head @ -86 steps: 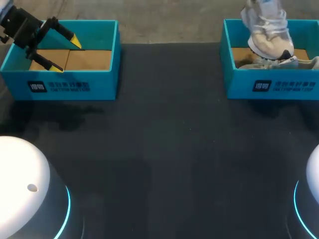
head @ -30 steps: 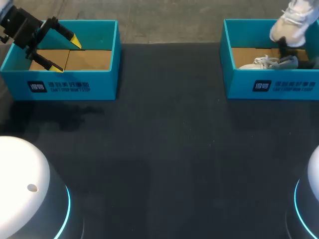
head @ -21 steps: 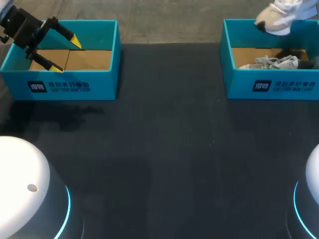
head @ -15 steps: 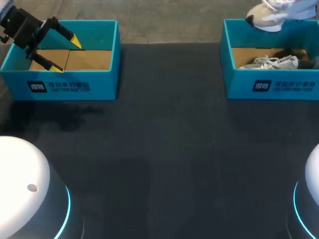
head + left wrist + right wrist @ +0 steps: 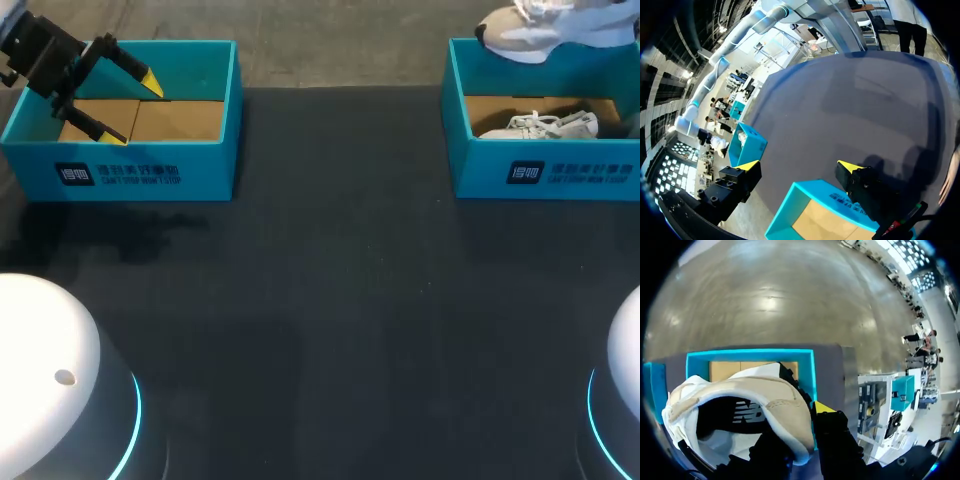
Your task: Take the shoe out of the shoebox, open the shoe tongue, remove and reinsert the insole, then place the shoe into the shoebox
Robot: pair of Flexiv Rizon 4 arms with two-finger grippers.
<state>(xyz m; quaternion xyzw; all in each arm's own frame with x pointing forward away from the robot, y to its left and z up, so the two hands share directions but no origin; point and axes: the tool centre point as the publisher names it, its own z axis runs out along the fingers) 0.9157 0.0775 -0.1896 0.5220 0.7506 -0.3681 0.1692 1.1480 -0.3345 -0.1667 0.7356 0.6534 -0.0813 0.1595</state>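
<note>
A beige and white shoe (image 5: 535, 30) hangs in the air above the back wall of the right teal shoebox (image 5: 545, 170), toe pointing left. In the right wrist view my right gripper (image 5: 800, 437) is shut on the shoe (image 5: 740, 400) at its heel collar, with the shoebox (image 5: 812, 370) below it. A second white shoe (image 5: 540, 125) lies inside that box. My left gripper (image 5: 132, 110) stands open and holds nothing over the left teal box (image 5: 130, 170). In its own view the left gripper (image 5: 799, 167) hangs above that box's rim (image 5: 790, 200).
The left box shows only a bare cardboard floor (image 5: 160, 118). Dark table (image 5: 330, 300) stretches between and in front of the two boxes. The white arm bases (image 5: 50, 390) fill the near corners.
The right gripper has swung the shoe round over the right box, toe turning to the left. The left arm has stayed still.
</note>
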